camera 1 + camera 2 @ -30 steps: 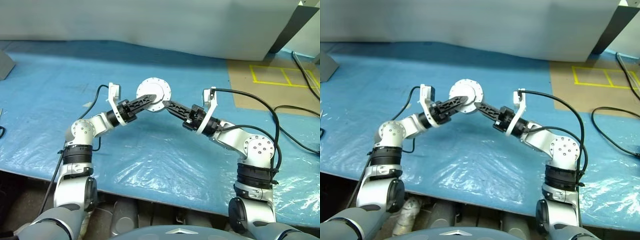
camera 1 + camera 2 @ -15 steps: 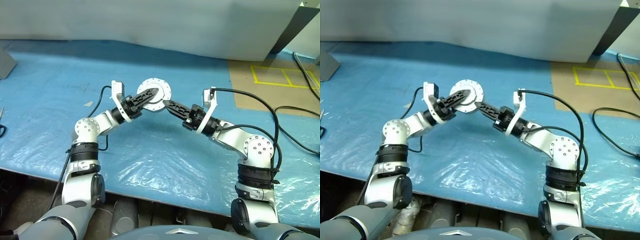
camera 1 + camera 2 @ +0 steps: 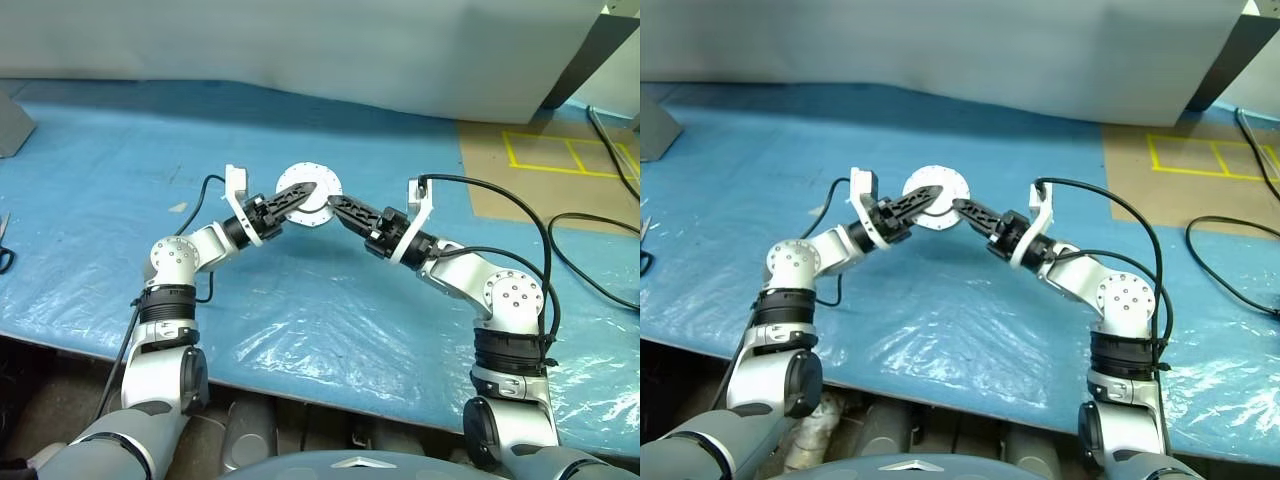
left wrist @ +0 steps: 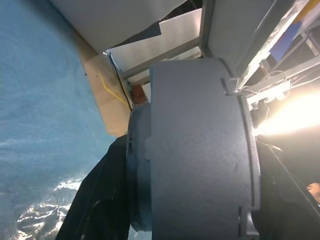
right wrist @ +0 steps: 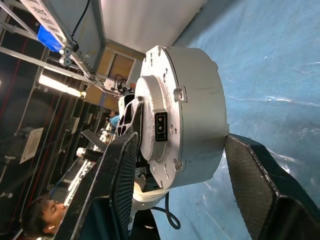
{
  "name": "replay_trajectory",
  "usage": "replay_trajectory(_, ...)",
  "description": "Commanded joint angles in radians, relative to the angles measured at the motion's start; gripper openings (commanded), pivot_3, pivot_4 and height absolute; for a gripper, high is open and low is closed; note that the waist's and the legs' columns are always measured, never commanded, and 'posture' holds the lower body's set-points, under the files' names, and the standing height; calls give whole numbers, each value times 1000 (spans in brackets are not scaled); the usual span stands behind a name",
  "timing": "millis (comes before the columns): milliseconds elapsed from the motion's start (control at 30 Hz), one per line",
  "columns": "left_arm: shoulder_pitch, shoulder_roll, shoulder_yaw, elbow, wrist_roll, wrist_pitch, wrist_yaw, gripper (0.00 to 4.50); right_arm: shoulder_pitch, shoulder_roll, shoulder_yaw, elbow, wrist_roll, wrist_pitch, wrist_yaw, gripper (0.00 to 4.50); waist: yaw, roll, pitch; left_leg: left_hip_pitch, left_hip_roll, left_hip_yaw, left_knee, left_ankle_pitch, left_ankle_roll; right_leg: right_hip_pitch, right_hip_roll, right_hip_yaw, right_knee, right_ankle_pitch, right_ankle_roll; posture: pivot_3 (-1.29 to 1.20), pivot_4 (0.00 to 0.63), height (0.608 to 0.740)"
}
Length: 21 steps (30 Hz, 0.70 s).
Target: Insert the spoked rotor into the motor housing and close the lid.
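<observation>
Motor housing (image 3: 309,192) round, silver-grey, held off the blue table face up. Flat bolted face toward the camera. Rotor and lid not discernible.

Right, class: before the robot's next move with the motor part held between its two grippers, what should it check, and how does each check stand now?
1. Left gripper shut on the round silver-grey metal motor housing: ok, its fingers press both sides.
2. Right gripper let go: ok, it is open, with a gap at one finger.
3. Housing lifted off the blue plastic-covered table: ok.
4. Spoked rotor seated inside: cannot tell, the inside is hidden.
5. Lid closed: cannot tell.
</observation>
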Motion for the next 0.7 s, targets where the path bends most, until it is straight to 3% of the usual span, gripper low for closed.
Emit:
replay_trajectory(33,-48,18,18,3,-2,-31,-10,2398,-24,2,6,-30,51,-2,36,2705,-1,0,0,0,0,0,0,0,0,0,0,0,0,0,0,0,150,740)
replay_trajectory(367,-133,149,119,148,26,-162,-5,2398,-25,-2,13,-18,45,-9,40,2705,-1,0,0,0,0,-1,0,0,0,0,1,0,0,0,0,0,150,740)
replay_trajectory(700,-181,305,148,454,210,-436,30,2398,-37,-9,27,-7,11,-18,55,2705,2,0,0,-1,0,-1,0,0,0,0,0,-2,-1,0,0,0,150,740)
